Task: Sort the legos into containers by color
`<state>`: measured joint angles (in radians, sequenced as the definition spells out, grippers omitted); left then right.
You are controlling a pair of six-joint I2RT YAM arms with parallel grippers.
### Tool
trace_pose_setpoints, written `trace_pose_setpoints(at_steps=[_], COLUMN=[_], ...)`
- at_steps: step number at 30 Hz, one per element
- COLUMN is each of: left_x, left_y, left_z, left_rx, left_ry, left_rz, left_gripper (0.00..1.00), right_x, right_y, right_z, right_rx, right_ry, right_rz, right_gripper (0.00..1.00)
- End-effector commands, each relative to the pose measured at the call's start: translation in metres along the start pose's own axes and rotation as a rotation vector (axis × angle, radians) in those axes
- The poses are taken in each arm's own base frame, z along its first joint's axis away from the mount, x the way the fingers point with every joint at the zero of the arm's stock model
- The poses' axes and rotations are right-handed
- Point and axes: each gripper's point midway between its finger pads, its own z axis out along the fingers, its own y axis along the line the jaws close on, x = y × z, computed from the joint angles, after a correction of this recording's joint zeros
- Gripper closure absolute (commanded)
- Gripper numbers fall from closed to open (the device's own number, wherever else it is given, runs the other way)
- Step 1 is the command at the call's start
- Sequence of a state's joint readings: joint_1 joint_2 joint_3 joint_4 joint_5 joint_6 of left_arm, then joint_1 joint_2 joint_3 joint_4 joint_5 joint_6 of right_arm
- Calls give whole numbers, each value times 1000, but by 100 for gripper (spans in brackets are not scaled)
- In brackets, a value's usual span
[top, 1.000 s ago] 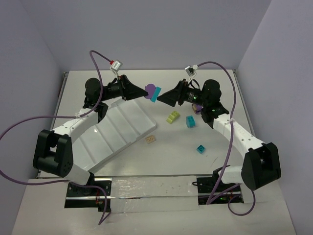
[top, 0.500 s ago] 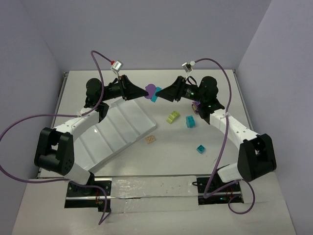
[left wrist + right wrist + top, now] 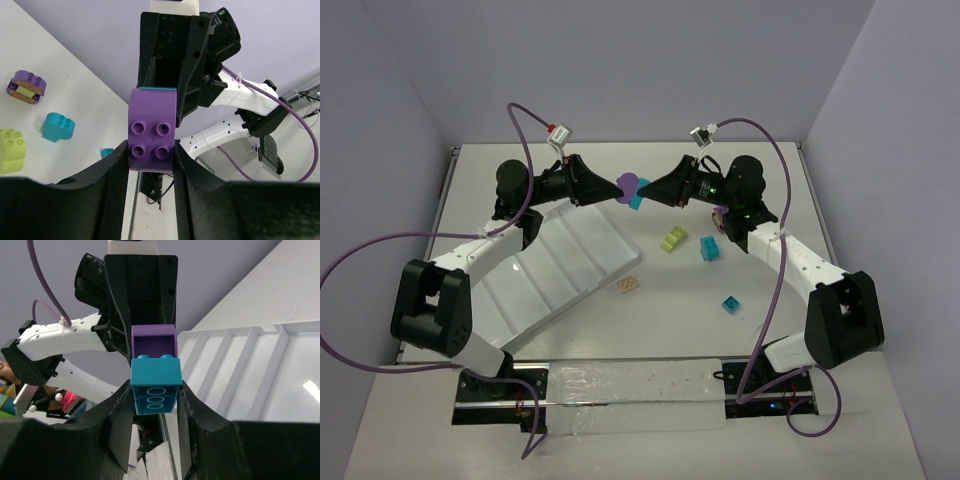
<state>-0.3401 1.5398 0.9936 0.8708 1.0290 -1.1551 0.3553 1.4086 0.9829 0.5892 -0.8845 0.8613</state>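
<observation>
Pinched a purple brick (image 3: 151, 131) between the left fingers (image 3: 112, 180), studs toward the wrist camera. Clamped a teal brick (image 3: 156, 385) between the right fingers (image 3: 117, 415), its studs seated in the purple brick's hollow underside. Held the joined pair in the air over the bench (image 3: 680, 320), past the far end of the white tray (image 3: 550, 270). Saw lying on the bench, right of the tray, a lime-green brick (image 3: 673, 240), a loose teal brick (image 3: 710, 248), a second loose teal brick (image 3: 729, 303) and, near the tray's edge, a beige brick (image 3: 628, 286).
</observation>
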Motion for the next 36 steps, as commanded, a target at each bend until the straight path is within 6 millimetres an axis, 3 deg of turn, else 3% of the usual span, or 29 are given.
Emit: trace_pose_setpoints(at_steps=[1, 6, 11, 13, 14, 16, 21, 23, 26, 29, 31, 36], left_x=[-3, -10, -22, -21, -27, -22, -13, -5, 4, 10, 20, 38], left_y=[0, 6, 20, 42, 39, 75, 122, 142, 155, 162, 171, 189], left_z=[1, -9, -43, -61, -61, -89, -153, -188, -208, -221, -223, -216], left_rx=[-9, -109, -298, -463, -466, -729, -1141, -1356, -1492, -1568, -1596, -1637], left_ry=[-8, -16, -82, -114, -115, -145, -285, -363, -427, -479, -474, -472], left_rz=[70, 79, 150, 93, 135, 69, -1, -83, -136, -133, -159, -195], left_gripper=[100, 100, 100, 100, 100, 100, 100, 100, 100, 100, 100, 100], right_x=[-12, -5, 6, 9, 11, 8, 8, 0, 12, 10, 24, 36], right_y=[15, -9, -31, -41, -42, -62, -89, -95, -103, -99, -108, -120], right_z=[3, -2, -12, -15, -15, -19, -28, -29, -21, -1, 13, 42], right_rx=[-32, 96, 216, 263, 272, 380, 541, 604, 680, 706, 725, 730], right_ry=[-20, -13, 10, 12, 21, 8, -14, -47, 8, 43, 94, 149], right_rz=[-74, -86, -93, -86, -75, -60, -45, -61, -73, -118, -120, -108], right_gripper=[99, 100, 100, 100, 100, 100, 100, 100, 100, 100, 100, 99])
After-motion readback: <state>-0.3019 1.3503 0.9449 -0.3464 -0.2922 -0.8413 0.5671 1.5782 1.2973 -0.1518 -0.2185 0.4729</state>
